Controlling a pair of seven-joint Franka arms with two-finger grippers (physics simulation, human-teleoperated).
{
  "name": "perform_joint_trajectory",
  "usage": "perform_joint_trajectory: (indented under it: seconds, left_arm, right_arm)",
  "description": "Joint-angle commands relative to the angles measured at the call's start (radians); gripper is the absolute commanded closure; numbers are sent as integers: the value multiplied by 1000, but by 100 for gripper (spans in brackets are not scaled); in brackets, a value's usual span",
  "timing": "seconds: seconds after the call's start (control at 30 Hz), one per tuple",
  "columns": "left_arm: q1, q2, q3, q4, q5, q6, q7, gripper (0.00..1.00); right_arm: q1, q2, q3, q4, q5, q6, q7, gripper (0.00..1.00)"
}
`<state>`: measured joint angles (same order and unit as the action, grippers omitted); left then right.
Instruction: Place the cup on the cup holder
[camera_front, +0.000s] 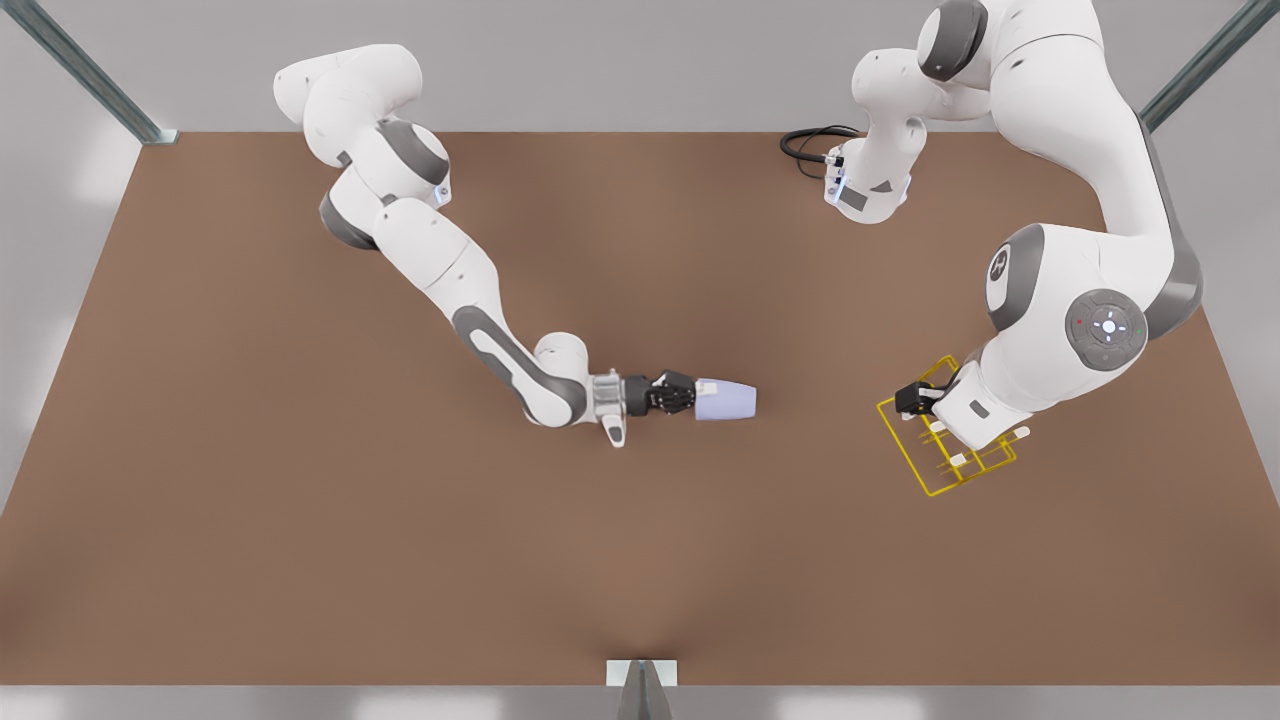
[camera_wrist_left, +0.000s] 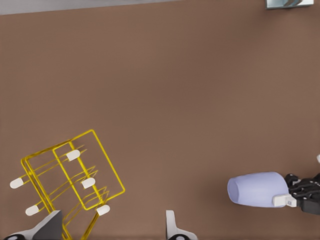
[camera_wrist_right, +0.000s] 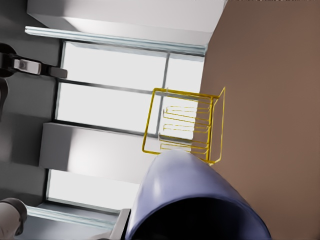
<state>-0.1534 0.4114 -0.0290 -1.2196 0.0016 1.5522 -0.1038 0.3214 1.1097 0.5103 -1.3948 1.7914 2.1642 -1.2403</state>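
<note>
- The right tool (camera_front: 697, 397) is clamped on the cup (camera_front: 727, 400), pinching its wide end so the cup sticks straight out past the fingertips, lying on its side.
- The cup's narrow end faces the rack (camera_front: 945, 440), which sits well apart from it toward the front view's right. There's only bare tabletop (camera_front: 640, 560) between them.
- From the left wrist view the cup (camera_wrist_left: 258, 189) shows as a pale lavender taper, with the right tool (camera_wrist_left: 288, 195) at one end and a white fingertip (camera_wrist_left: 281, 200) pressed on its wall.
- In the right wrist view the cup (camera_wrist_right: 192, 197) looms big and close, its dark inside showing, and the rack (camera_wrist_right: 185, 125) sits beyond it, lined up more or less past the cup.
- The left tool (camera_front: 922, 400) is right over the rack, at the rack's edge nearest the cup. Its arm covers a good part of the rack's far side.
- The left wrist view has the rack (camera_wrist_left: 70, 182) just beside one of the left tool's fingertips (camera_wrist_left: 47, 225), with the other fingertip set apart from it. So the left tool (camera_wrist_left: 112, 227) is spread open, nothing in it.
- The rack is a yellow wire frame with white-tipped prongs, and it looks tilted rather than square to the tabletop.
- The cup isn't on the rack yet.
</note>
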Motion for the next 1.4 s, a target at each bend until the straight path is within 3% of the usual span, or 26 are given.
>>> perform_joint_trajectory:
  seconds: [0.0,0.13,0.23,0.33,1.03,1.13,1.27,1.33,1.37]
  left_arm:
    - [-1,0,0,0,0,0,-10,0]
    - [0,0,0,0,0,0,-16,0]
    - [-2,0,0,0,0,-1,-16,0]
    - [-2,0,0,0,0,-1,-17,0]
    - [-28,-5,-2,0,-2,-4,-89,0]
    - [-130,-2,-8,6,-72,3,-539,0]
    - [-253,86,-9,8,-146,265,-1809,0]
    - [-271,121,-9,6,-147,358,-2059,0]
    - [-301,142,-8,8,-144,378,-2145,0]
  right_arm:
    - [2,-1,1,-3,9,72,-271,79]
    - [19,6,1,5,8,135,-254,78]
    - [25,12,1,7,13,154,-251,22]
    - [25,4,2,5,16,160,-252,7]
    - [-54,-309,-65,-389,-10,264,-251,5]
    - [-87,-404,-65,-486,-10,264,-248,5]
    - [-174,-602,-90,-654,-63,267,-225,5]
    - [-215,-732,-185,-736,-245,243,-134,5]
    - [-219,-778,-294,-737,-427,122,16,5]
